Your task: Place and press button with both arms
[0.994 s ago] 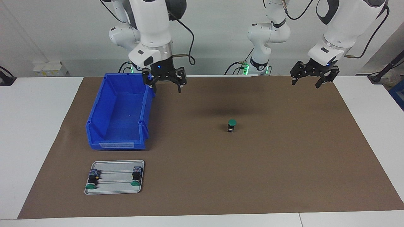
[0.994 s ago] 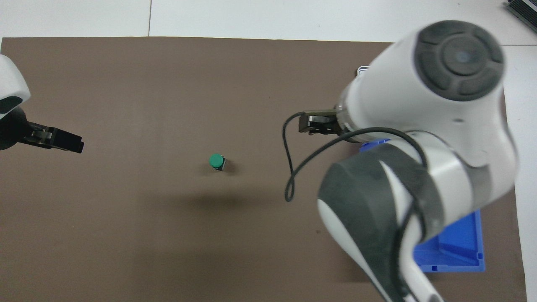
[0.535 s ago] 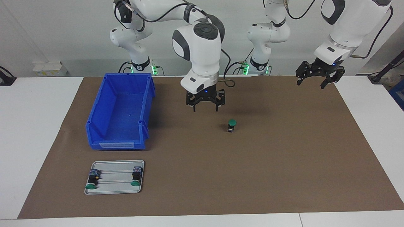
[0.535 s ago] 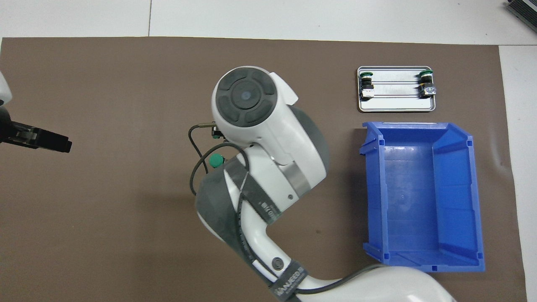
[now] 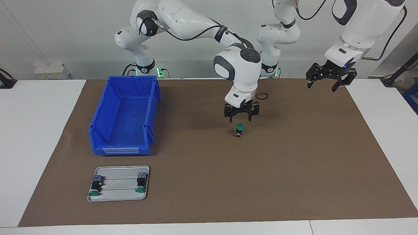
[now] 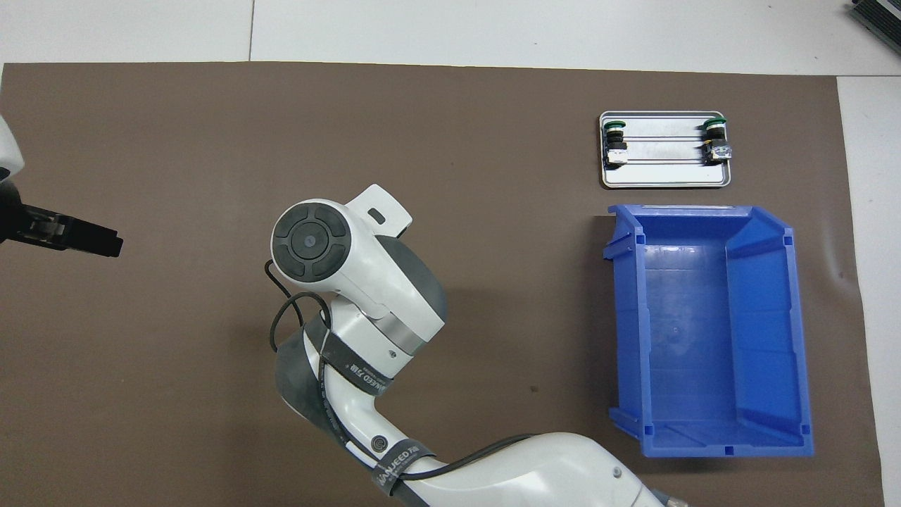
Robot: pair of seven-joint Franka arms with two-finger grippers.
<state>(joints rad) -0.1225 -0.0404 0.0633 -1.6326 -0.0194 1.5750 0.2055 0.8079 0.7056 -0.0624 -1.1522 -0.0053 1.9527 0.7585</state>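
The button (image 5: 240, 130) stands upright near the middle of the brown mat (image 5: 294, 163) that covers the tabletop (image 5: 39, 130), green cap up, dark body and terminal block below; in the overhead view it is hidden under the right arm's wrist. Judged small and light, rigid plastic, top-heavy on a narrow base, so a sideways nudge could tip it; the smooth round cap looks a poor place to pinch. Best hold, in my estimate, is across the black cylindrical body under the cap, while pressing calls for a straight-down touch on the cap centre. The right hand (image 5: 241, 118) hangs just above the cap, pointing down, fingers spread and still above it, clear of it. The left hand (image 5: 328, 77) waits in the air over the mat's edge at the left arm's end of the tabletop, fingers spread, holding nothing. Toward the right arm's end sits a blue bin (image 5: 124, 116), empty as far as visible. Farther from the robots than the bin lies a metal tray (image 5: 119, 192) carrying two spare buttons (image 5: 95, 186) on their sides, well apart from each other. Risk noted: an off-centre descent may knock the button over.
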